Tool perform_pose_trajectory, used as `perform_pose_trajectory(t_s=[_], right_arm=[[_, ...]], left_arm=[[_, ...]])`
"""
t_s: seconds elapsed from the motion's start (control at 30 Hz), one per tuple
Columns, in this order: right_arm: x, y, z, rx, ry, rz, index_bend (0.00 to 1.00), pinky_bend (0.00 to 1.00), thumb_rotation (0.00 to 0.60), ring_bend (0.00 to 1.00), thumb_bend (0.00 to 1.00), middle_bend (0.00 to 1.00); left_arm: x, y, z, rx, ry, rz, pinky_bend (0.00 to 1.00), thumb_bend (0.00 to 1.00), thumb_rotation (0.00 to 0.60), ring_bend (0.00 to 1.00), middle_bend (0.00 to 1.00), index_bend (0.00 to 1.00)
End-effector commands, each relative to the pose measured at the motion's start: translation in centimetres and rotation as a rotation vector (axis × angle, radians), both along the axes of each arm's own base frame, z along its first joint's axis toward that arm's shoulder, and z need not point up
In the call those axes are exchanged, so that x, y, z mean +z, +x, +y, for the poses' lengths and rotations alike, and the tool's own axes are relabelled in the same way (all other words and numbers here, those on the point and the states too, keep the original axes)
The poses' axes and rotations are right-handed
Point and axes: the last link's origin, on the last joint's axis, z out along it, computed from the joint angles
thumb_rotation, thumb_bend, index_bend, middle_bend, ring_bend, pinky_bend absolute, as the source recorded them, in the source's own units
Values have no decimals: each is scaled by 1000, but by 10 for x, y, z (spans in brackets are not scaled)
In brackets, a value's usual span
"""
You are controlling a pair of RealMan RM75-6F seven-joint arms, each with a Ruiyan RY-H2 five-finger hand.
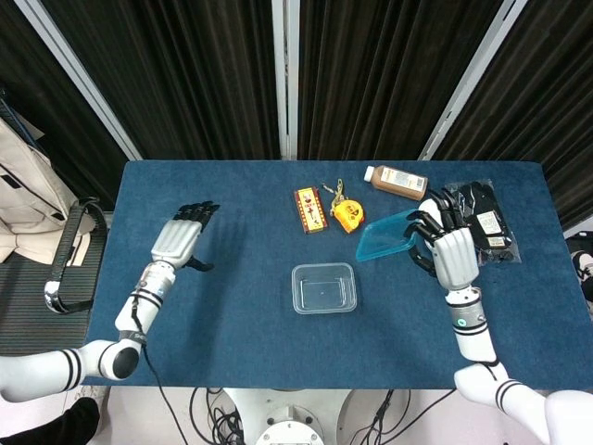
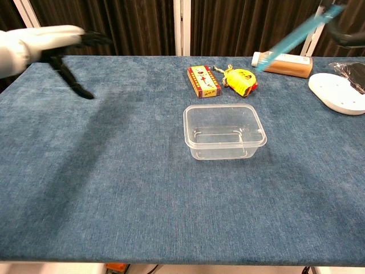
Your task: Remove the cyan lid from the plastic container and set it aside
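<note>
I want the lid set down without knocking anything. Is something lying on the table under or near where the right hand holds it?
Yes. The right hand holds the cyan lid aloft; a white oval object seems to lie under the hand, with the brown bottle and yellow tape measure close by.

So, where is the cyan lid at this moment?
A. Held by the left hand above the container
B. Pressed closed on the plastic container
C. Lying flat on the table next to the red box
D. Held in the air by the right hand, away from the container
D: the right hand holds the cyan lid tilted in the air, off to the side of the plastic container, which stands open; the left hand holds nothing.
</note>
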Motion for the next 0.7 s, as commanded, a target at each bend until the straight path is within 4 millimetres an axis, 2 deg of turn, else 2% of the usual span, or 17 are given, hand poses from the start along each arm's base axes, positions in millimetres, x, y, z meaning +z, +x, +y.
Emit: perform_pose_trajectory(t_s=[0.03,0.13,0.23,0.33,0.37,0.43,0.47,0.5,0.57,0.7], right_arm=[[-1,-20,6,-81,47,18,963,0,600,81,558,371],[-13,-27,6,-114,89,34,907,0,600,73,550,340],[-24,-30,3,-137,113,54,757,0,600,55,488,294],[-31,-32,3,-145,130,51,459,0,600,8,359,225],[-31,-33,4,-148,131,53,326,0,600,0,309,206],[-31,-39,9,-163,144,70,159,0,600,0,225,172],[-29,-43,12,-174,152,78,65,0,600,0,149,135],[-27,-46,15,-184,163,82,21,0,600,0,101,99],[-20,-54,24,-210,201,81,0,0,600,0,44,38],[4,-66,43,-255,293,109,0,0,600,0,11,0]], left_arm=[[15,-32,-2,68,33,-8,0,0,600,0,0,10],[18,-52,-6,118,36,-23,0,0,600,0,0,10],[18,-66,-10,157,28,-33,0,0,600,0,0,10],[20,-76,-14,182,35,-47,0,0,600,0,0,10],[21,-78,-15,188,40,-53,0,0,600,0,0,10],[25,-83,-19,197,55,-66,0,0,600,0,0,10],[27,-85,-20,201,61,-70,0,0,600,0,0,10],[29,-87,-22,203,67,-75,0,0,600,0,0,10],[35,-90,-25,207,79,-90,0,0,600,0,0,10],[51,-100,-28,221,98,-115,0,0,600,0,0,10]])
